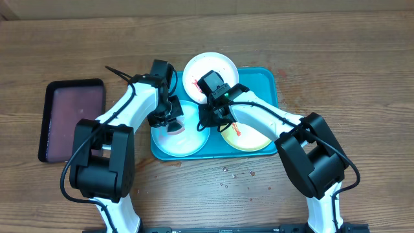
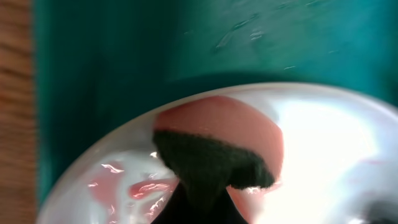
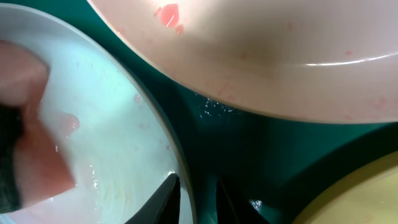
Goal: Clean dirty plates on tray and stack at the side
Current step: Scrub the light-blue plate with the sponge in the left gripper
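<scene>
The turquoise tray holds three plates. The white plate lies at the back, partly over the tray's far rim, with a red smear. The pale blue plate is at front left and the yellow-green plate at front right. My left gripper is shut on a pink sponge with a dark scrub side, pressed on the pale blue plate. My right gripper straddles that plate's right rim, still part open.
A smaller black tray with a maroon inside lies on the wooden table to the left. Small crumbs or droplets dot the table in front of the turquoise tray. Both arms reach over the tray.
</scene>
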Robot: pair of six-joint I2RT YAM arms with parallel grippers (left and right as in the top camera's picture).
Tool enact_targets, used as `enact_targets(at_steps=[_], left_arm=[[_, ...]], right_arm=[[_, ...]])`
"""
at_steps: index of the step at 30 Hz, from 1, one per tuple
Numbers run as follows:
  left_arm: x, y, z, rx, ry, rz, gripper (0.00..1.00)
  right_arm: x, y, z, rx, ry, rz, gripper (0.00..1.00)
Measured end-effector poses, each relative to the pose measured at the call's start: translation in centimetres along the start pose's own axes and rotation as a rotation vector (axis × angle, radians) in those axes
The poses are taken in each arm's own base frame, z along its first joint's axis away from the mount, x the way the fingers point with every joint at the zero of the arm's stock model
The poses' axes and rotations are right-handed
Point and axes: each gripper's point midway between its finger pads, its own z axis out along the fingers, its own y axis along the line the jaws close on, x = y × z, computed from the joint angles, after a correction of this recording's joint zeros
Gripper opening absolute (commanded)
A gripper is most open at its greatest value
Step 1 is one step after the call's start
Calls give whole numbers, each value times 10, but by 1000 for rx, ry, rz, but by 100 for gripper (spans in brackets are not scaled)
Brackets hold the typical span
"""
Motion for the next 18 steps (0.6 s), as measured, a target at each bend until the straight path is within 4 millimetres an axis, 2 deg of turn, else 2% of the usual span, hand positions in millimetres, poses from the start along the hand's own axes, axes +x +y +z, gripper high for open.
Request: enact_targets(at_steps=[3,4,7,10,14,17,18], left_arm=[[3,22,-2,-115,-1,1,4],[4,37,-5,-189,-8,2,4],[5,50,-10,-261,-20,5,4],[4,61,-24,-323,-43,-5,4],[-6,73,-64,-371,-129,-48,4],[-21,70,-107,-315,-247,-100,4],[-24,67,-129,-275,-306,-119,4]], right_arm=[[0,0,0,0,0,-1,18],[0,0,0,1,1,0,17],[0,0,0,2,0,0,16],[1,3,0,-8,3,-4,8],[3,2,-1,2,13,0,4],[1,2,-7,11,18,-5,4],[-1,3,-11,17,15,-12,4]])
